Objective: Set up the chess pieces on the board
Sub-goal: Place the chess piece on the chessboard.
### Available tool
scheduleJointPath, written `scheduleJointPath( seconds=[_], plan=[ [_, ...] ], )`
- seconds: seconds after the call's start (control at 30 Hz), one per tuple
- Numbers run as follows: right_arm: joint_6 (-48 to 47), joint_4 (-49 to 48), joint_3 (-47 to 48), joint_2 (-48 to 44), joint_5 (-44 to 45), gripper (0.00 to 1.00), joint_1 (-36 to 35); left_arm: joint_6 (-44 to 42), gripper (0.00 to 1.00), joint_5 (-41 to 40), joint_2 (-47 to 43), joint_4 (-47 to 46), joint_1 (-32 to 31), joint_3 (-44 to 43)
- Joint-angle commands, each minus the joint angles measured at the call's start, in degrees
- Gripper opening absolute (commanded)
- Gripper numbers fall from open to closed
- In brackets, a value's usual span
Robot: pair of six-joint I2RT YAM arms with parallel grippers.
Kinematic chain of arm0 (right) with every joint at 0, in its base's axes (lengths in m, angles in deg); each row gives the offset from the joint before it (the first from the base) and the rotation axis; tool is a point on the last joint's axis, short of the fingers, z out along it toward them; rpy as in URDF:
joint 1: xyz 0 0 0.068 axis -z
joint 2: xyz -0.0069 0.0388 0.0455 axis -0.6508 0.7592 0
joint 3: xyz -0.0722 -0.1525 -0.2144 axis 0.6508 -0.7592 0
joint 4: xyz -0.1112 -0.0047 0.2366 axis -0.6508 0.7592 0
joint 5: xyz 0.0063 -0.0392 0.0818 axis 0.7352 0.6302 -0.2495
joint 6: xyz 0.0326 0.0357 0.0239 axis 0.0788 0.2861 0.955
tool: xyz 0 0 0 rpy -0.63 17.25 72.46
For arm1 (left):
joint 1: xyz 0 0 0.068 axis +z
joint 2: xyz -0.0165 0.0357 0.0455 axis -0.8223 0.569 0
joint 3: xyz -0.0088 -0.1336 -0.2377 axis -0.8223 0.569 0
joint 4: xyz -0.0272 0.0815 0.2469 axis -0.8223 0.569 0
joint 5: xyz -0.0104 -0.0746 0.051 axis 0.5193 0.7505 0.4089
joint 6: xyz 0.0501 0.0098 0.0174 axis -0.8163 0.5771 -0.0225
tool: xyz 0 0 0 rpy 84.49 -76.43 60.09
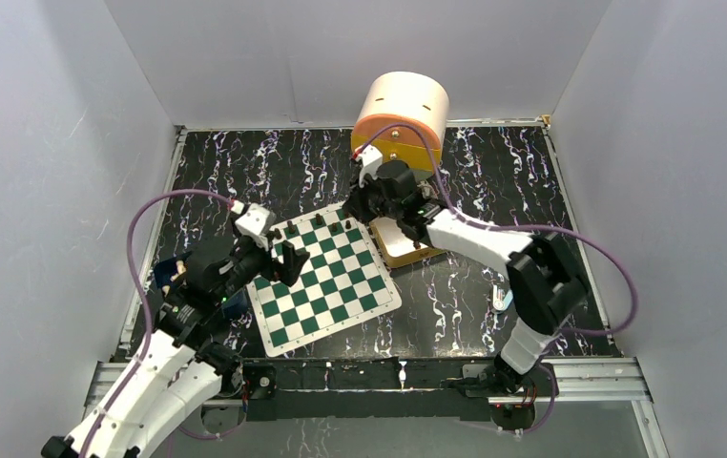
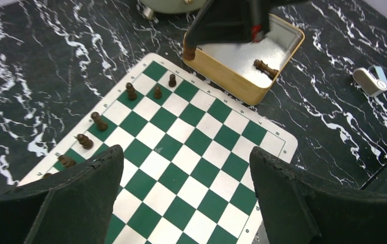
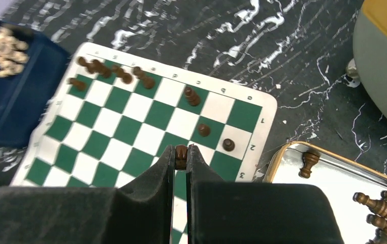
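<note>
Right end effector (image 3: 181, 148) pinching chess piece (image 3: 181, 153) above board (image 3: 126, 130); left end effector (image 2: 185, 151) spread wide.

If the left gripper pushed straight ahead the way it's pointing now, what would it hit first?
Most likely the board, on bare squares near its middle. The open left gripper frames no piece; the chess pieces stand along the edge, off to one side. How far off the board lies is unclear.

White shells over black joint housings on left arm (image 1: 164, 377) and right arm (image 1: 479, 239). Purple cable (image 1: 133, 243) looped from each wrist back toward the base. Matte black fingers (image 2: 74, 203) on left gripper (image 2: 185, 152), edges rough, possibly foam-padded. White camera block (image 1: 255, 221) at wrist.
</note>
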Motion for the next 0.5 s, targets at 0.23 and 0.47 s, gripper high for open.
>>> scheduleJointPath(
  seconds=[0.23,0.47],
  plan=[
    [-4.0,-9.5,13.4,18.2,10.9,0.11,-2.1,-0.9,0.91,-14.6,-11.1,3.2,0.2,-1.1],
    [-4.8,-10.3,18.4,25.0,13.1,0.13,-3.1,-1.3,0.91,-19.2,-14.0,4.2,0.2,-1.1]
  ],
)
